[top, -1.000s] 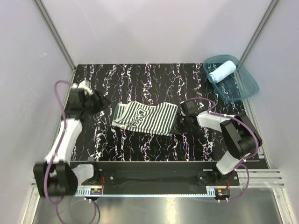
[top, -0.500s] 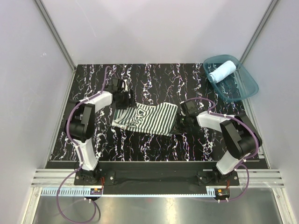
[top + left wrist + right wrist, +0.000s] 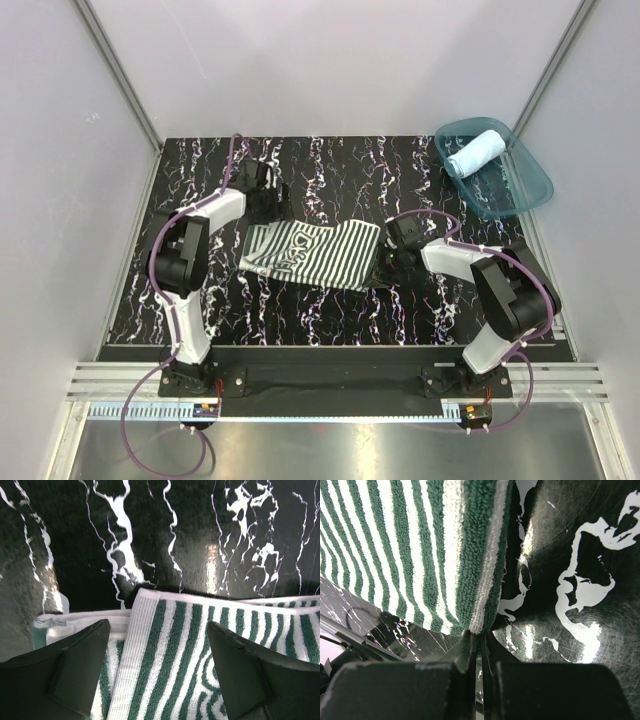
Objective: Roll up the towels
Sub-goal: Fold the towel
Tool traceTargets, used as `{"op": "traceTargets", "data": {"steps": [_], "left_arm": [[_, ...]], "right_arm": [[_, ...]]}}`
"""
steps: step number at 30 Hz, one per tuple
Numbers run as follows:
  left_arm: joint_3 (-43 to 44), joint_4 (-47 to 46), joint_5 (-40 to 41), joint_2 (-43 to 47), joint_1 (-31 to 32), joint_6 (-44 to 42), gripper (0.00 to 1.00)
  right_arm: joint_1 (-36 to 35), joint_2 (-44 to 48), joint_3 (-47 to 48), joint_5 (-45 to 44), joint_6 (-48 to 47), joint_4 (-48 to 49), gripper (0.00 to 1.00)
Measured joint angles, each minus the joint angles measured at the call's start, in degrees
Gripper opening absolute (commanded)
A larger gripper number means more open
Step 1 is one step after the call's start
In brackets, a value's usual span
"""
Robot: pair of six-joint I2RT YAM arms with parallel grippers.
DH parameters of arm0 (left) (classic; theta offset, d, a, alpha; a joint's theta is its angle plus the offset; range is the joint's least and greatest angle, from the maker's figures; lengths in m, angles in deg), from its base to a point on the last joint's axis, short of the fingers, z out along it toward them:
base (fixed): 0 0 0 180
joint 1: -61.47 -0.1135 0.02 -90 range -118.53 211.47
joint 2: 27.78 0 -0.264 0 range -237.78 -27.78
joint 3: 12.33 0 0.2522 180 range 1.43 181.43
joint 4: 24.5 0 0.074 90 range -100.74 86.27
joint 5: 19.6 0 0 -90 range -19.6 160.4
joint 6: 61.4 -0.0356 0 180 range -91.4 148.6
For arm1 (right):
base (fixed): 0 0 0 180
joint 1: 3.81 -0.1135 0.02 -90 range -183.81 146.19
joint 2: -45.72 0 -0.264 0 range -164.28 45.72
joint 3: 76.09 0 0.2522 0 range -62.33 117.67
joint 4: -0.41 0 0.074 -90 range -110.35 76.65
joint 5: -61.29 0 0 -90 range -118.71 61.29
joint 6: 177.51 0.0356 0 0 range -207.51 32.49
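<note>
the striped towel (image 3: 312,252) lies flat on the table (image 3: 330,170) (dark, white-veined), right edge pinched by the right gripper (image 3: 479,639). the left gripper (image 3: 157,629) hangs spread wide over its far left corner. the blue towel (image 3: 477,152) sits rolled in the tub (image 3: 528,190).

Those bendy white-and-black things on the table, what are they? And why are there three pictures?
They are two robot arms, and each ends in a two-finger pincher called an end effector. The big picture comes from a camera up above; the other two come from small cameras on the arms' wrists. On the black marbled table lies a green-and-white striped cloth towel. The right end effector is pinched shut on that towel's edge. The left end effector hangs open over the opposite end, holding nothing. In the far corner, a rolled light blue towel sits in a see-through teal plastic tub.
</note>
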Motion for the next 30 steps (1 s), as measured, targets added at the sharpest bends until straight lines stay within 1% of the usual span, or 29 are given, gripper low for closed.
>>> {"op": "traceTargets", "data": {"steps": [6,7,9,11,12,14,15,17,18,23,30], "left_arm": [[4.28,0.79,0.94,-3.48,0.44,-1.05,0.65],[4.26,0.87,1.01,-3.78,0.52,-1.20,0.63],[4.15,0.98,1.20,-3.93,0.72,-1.22,0.54],[4.04,0.81,1.33,-3.91,0.94,-1.38,0.48],[3.89,0.81,1.36,-3.91,1.03,-1.49,0.42],[3.74,0.96,1.36,-3.96,1.14,-1.60,0.40],[3.74,0.96,1.36,-4.02,1.18,-1.60,0.33],[3.74,1.03,1.38,-4.02,1.25,-1.44,0.29],[3.74,1.03,1.36,-4.02,1.29,-1.46,0.25],[3.74,1.95,2.47,-3.39,1.33,-1.42,0.24],[3.96,6.40,7.80,2.58,1.33,-2.16,0.24]], "right_arm": [[0.00,0.00,-0.07,0.02,0.00,0.09,0.00],[0.00,0.00,-0.09,0.04,0.00,0.17,0.00],[0.00,0.00,-0.13,0.07,0.00,0.28,0.00],[0.00,0.04,-0.22,0.11,0.00,0.42,0.00],[0.00,0.09,-0.28,0.13,0.00,0.50,0.00],[0.00,0.11,-0.33,0.15,0.00,0.57,0.00],[0.00,0.11,-0.35,0.17,0.00,0.59,0.00],[0.00,0.11,-0.37,0.17,0.00,0.61,0.00],[0.00,0.13,-0.37,0.17,0.00,0.63,0.00],[0.00,0.26,-0.66,0.20,0.00,1.03,0.00],[0.00,0.26,-0.66,0.22,0.00,1.05,0.00]]}}
